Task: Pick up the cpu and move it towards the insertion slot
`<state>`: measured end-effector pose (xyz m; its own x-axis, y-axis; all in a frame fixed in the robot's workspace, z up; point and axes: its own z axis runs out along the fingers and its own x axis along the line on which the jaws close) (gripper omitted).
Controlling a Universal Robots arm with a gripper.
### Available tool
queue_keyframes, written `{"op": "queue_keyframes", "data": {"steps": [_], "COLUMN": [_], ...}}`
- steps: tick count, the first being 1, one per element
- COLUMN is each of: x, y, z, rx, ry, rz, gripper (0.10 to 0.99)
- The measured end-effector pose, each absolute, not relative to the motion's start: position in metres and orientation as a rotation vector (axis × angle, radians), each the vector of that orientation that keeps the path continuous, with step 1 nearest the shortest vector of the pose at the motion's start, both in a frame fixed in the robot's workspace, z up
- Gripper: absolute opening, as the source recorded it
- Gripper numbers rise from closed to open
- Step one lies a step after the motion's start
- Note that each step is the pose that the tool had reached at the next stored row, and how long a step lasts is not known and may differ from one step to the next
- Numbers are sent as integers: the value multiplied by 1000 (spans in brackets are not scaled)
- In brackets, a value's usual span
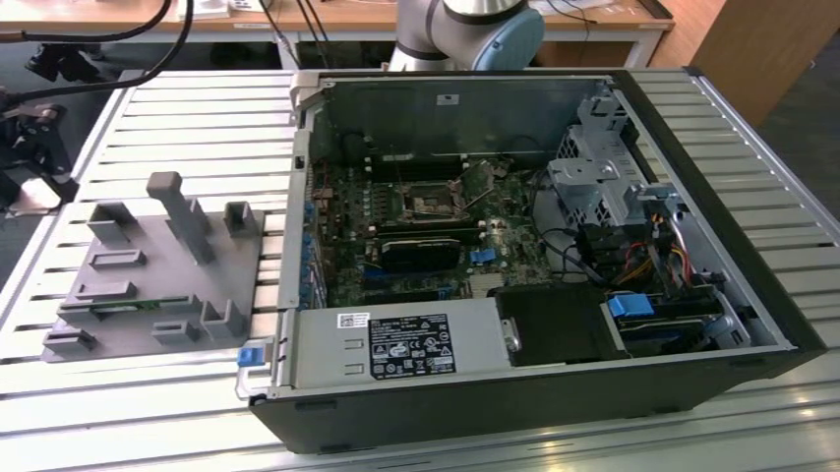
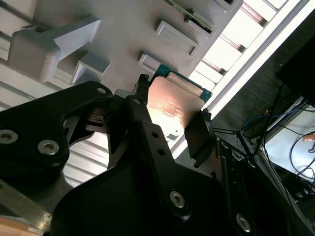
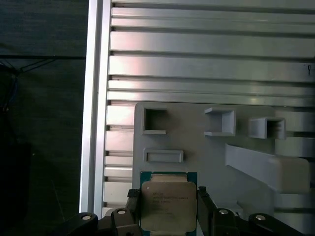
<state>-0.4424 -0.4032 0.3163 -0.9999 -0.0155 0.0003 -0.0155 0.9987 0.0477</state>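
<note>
In both wrist views the cpu [image 3: 168, 205], a flat square chip with a silvery top and a green rim, sits between my two black fingers. My gripper [image 3: 168, 209] is shut on the cpu [image 2: 173, 104], one finger [image 2: 141, 93] on each opposite edge. The chip is over one end of the grey plastic fixture [image 3: 197, 147], close to the slatted table's edge. In the exterior view the insertion slot [image 1: 431, 204], a metal-framed socket with a dark centre, lies on the motherboard inside the open computer case [image 1: 735, 226]. The fixture [image 1: 145, 275] lies at the exterior view's left of the case.
The fixture carries raised grey posts [image 1: 180, 211] and rectangular recesses [image 3: 155, 121], and a small green strip [image 1: 132, 305]. Inside the case are a drive cage [image 1: 597, 182], cables [image 1: 643, 261] and a power supply [image 1: 393, 344]. The arm's base [image 1: 473, 25] stands behind the case.
</note>
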Motion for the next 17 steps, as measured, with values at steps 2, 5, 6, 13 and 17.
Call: {"op": "queue_keyframes", "data": {"steps": [2,5,6,13,17], "x": [-442,-442,-442,-442,-442], "y": [-403,-403,-403,-403,-403], "z": [318,320,320,324,327], "rx": [24,24,24,24,24], "ry": [-3140,-3140,-3140,-3140,-3140], "rz": [-75,-75,-75,-75,-75], "gripper": [545,545,545,545,545]}}
